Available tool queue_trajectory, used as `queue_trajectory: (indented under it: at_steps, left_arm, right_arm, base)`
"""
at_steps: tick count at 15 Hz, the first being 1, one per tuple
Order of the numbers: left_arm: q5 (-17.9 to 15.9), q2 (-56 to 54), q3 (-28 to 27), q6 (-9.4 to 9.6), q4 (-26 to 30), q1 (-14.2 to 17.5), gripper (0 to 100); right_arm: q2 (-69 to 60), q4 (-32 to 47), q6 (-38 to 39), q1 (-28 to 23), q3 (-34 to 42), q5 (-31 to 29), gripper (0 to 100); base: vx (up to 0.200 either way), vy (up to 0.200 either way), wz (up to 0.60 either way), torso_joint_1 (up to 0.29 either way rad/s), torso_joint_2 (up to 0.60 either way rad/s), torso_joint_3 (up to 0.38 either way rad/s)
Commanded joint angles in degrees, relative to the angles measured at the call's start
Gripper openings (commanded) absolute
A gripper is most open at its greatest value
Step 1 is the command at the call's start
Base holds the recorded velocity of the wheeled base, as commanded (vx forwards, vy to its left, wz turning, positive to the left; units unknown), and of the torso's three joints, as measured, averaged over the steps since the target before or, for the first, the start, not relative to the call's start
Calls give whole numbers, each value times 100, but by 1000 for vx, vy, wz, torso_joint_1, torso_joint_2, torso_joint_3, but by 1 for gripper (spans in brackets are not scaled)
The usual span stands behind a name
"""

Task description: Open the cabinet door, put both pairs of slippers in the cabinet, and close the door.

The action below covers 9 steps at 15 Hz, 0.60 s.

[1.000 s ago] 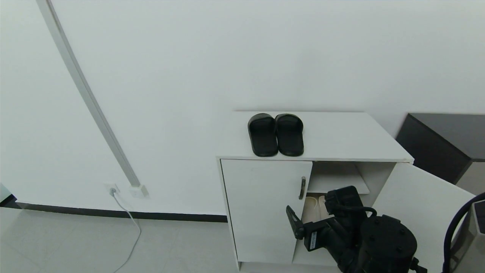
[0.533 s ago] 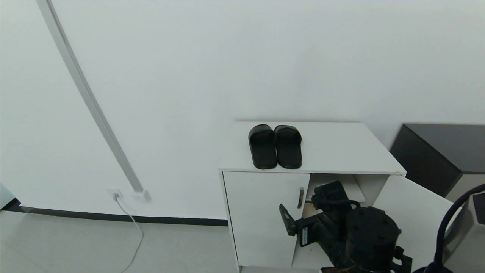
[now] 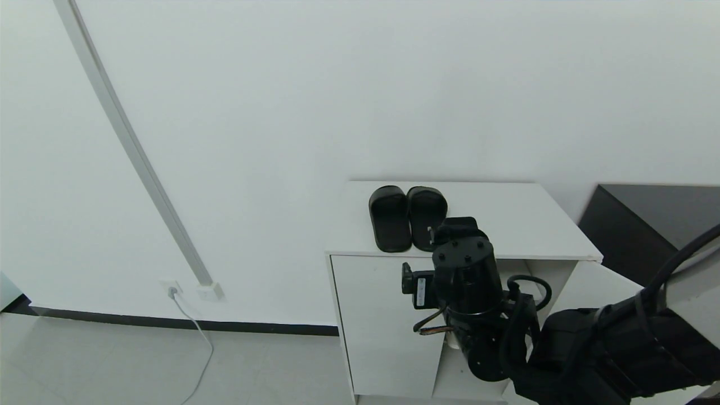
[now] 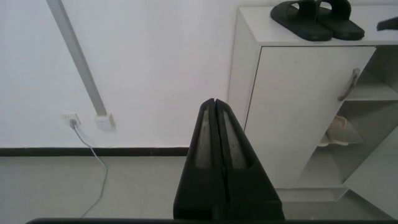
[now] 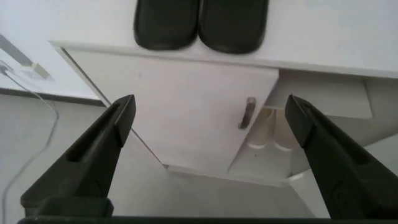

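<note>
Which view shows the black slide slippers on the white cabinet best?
Head view: the black slide slippers lie side by side on the white cabinet, seen from above, one near end hidden by the right arm. The left wrist view shows them side-on, cropped; the right wrist view catches only their near ends.

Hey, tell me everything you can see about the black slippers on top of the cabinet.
The black slippers are a matte pair of slides, rubber or foam by their look, each with one broad strap. They lie flat, side by side and touching, on the white cabinet top near its front edge, above the closed left door. Heels seem to face the front. The open right gripper is just before them, not touching.
</note>
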Motion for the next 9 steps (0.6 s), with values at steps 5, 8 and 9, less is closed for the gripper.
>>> queue_trajectory:
  at_steps: [5,8,9]
  left_arm:
    - [-8,7,0,0,-1,0,0]
    - [-8,7,0,0,8,-9,0]
    - [-8,7,0,0,-1,-9,0]
  right_arm:
    - [338,-4,61,-103,-331,-14,100]
    - [470,-75,34,-129,-437,-14,100]
    - [549,-83,43,-138,-525,-14,100]
  base:
    - [200,0,0,1,2,0]
    - [200,0,0,2,-1,2]
    - [200,0,0,22,2,2]
